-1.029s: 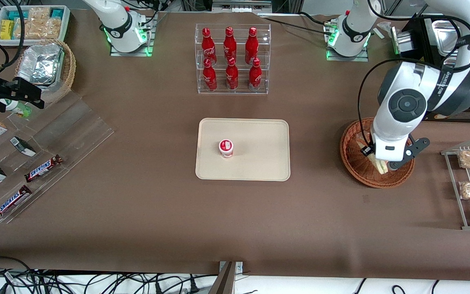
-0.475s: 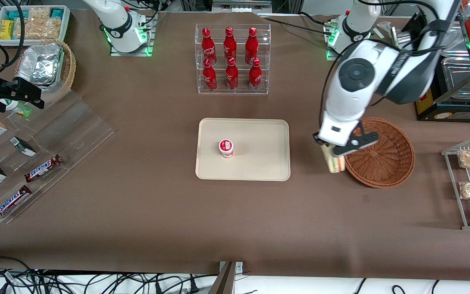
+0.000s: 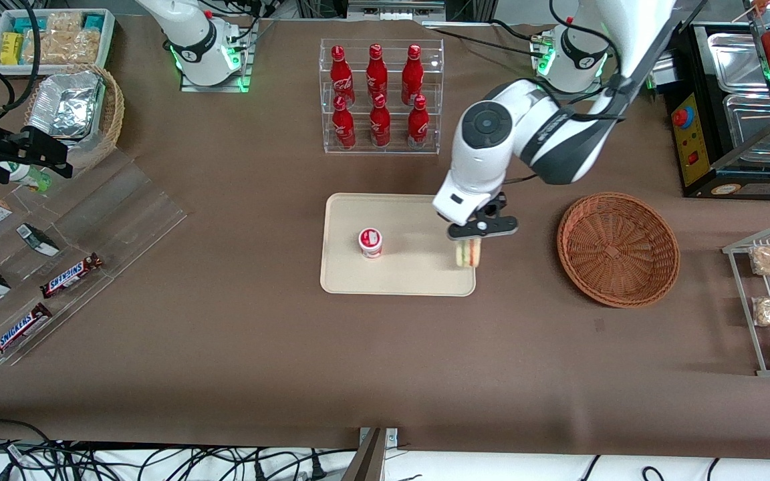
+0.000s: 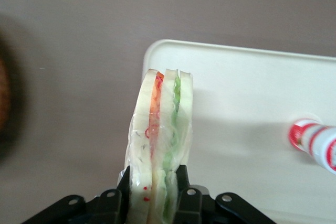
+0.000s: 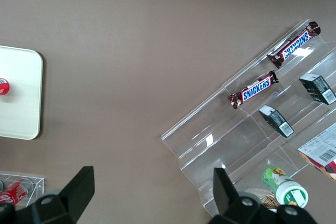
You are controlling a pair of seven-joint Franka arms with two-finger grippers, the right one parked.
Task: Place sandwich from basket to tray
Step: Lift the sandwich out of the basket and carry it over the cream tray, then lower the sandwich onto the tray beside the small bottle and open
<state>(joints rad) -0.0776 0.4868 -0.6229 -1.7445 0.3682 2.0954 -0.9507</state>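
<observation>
Although the sandwich (image 3: 469, 253) is out of the basket (image 3: 617, 248), it is not yet set down: the gripper (image 3: 472, 246) pinches it by 1 end and holds it upright above the rim of the tray (image 3: 418, 277) at the edge toward the basket. Across the front view, the tray carries 1 small red-and-white cup (image 3: 370, 242) near its middle, the wrapped wedge hangs at the tray's edge, and the basket sits apart on the brown table (image 3: 385, 361), toward the working arm's end. From the wrist camera the sandwich (image 4: 160, 145) shows its pink and green layers, half over the tray (image 4: 247, 145), half over bare table. What is left, by my judgement: carry it a little farther inward, lower and release.
</observation>
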